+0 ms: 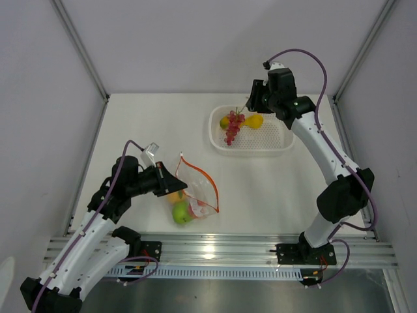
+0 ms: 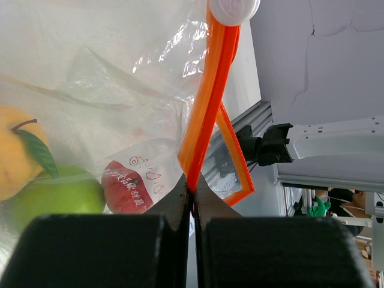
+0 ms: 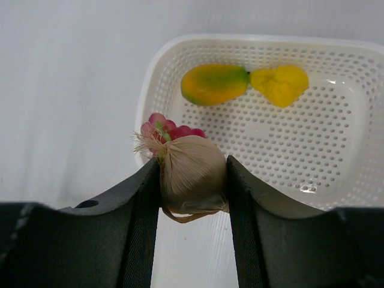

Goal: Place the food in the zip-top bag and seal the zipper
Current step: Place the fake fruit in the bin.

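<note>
desk (image 1: 150, 124): carrying a white basket at far right and the zip-top bag at near left, well apart.
basket (image 1: 260, 138): sitting flat, holding the mango and a yellow piece.
zip-top bag (image 1: 199, 186): lying crumpled beside the left arm, its mouth gaping; a red label (image 2: 129, 183) is showing through the plastic.
left pincer (image 2: 192, 198): squeezing together on one zipper strip, partway along it.
right pincer (image 3: 192, 168): hovering over the basket's far rim, clamping on a beige bulb (image 3: 192, 174).
grape bunch (image 1: 232, 127): hanging right behind the bulb, over the basket's left end; the two are joined.
green apple (image 2: 60, 195): sitting inside the bag, at its near end.
orange peach (image 2: 18, 153): lying inside the bag, touching the apple.
mango (image 3: 214, 84): lying in the basket's far left corner.
yellow piece (image 3: 279, 84): touching the mango's right tip.
zipper (image 2: 210, 102): standing open, the strips spreading apart, a white slider (image 2: 234, 9) sitting at the far end.
</note>
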Robot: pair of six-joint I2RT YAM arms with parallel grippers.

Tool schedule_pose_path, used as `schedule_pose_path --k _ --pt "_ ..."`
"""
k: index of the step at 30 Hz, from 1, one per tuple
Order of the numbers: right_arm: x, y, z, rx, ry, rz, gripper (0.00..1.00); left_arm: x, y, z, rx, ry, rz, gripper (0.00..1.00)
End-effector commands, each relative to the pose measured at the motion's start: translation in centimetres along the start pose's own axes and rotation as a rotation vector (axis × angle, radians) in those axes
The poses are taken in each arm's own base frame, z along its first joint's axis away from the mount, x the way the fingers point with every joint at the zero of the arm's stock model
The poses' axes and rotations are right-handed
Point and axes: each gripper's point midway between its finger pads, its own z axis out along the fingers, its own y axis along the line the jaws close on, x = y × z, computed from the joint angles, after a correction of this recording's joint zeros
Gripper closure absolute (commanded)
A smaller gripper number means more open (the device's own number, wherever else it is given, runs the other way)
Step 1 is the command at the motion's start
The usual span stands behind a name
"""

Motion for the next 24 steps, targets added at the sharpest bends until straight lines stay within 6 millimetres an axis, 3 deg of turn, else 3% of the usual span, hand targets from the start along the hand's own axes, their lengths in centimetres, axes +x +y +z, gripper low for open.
schedule_pose_path --k 1,4,12,24 --pt "-2.1 -0.9 1.3 0.008 -0.044 0.006 0.73 -0.2 -0.1 -0.1 0.009 -0.008 0.006 0.99" --pt "-0.3 -1.7 3.2 0.023 0.012 0.024 0.72 -0.2 -0.1 -0.1 0.009 -0.008 0.009 0.99" --pt "7.3 -3.8 8.0 0.079 0.231 0.052 0.67 0.1 0.1 0.0 0.007 0.0 0.008 0.99" --pt "13.0 -3.5 10.3 0.008 0.394 0.11 0.53 0.3 0.4 0.0 0.005 0.002 0.008 1.0"
